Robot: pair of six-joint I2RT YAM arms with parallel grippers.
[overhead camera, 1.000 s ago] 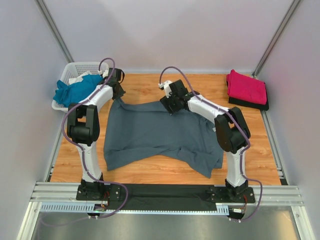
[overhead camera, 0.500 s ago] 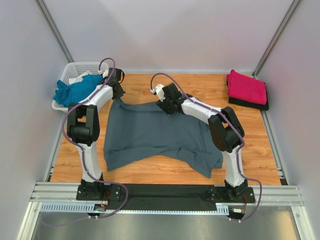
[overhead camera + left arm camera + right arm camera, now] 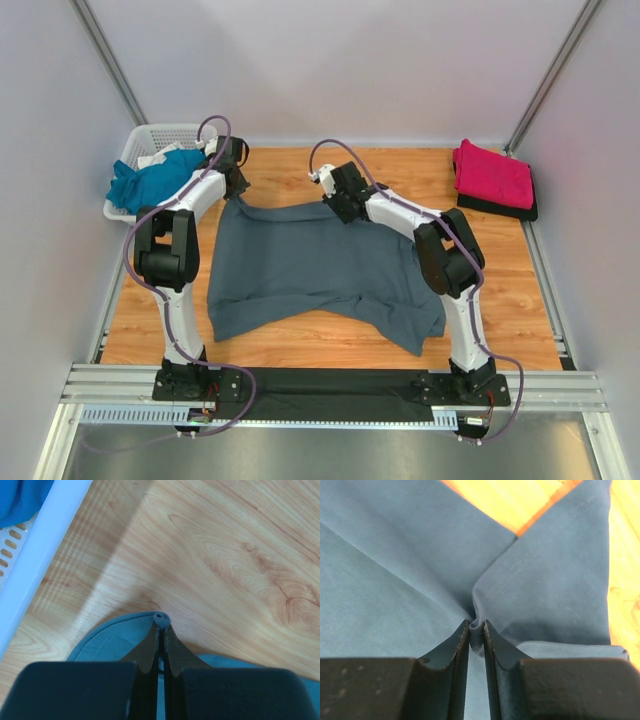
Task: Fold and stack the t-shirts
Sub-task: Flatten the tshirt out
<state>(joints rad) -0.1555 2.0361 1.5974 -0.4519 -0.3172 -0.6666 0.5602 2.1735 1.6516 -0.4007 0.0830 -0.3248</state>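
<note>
A large slate-grey t-shirt (image 3: 320,270) lies spread across the middle of the wooden table (image 3: 300,175). My left gripper (image 3: 236,186) is shut on its far left corner, where the hem (image 3: 161,618) bunches between the fingertips. At the shirt's far edge my right gripper (image 3: 340,203) is closing on a fold of grey fabric (image 3: 476,625). A magenta-pink t-shirt (image 3: 492,172) sits folded on a dark folded one (image 3: 500,208) at the far right. In the basket lies a crumpled teal-blue t-shirt (image 3: 148,182).
The white lattice basket (image 3: 160,135) stands at the far left corner, its rim (image 3: 35,555) close to my left gripper. Grey walls enclose the table on three sides. A metal rail (image 3: 330,385) runs along the near edge.
My right gripper moved left along the shirt's far edge, drew back slightly right, and nearly closed from open onto a fold of the grey fabric. The left arm has not moved.
</note>
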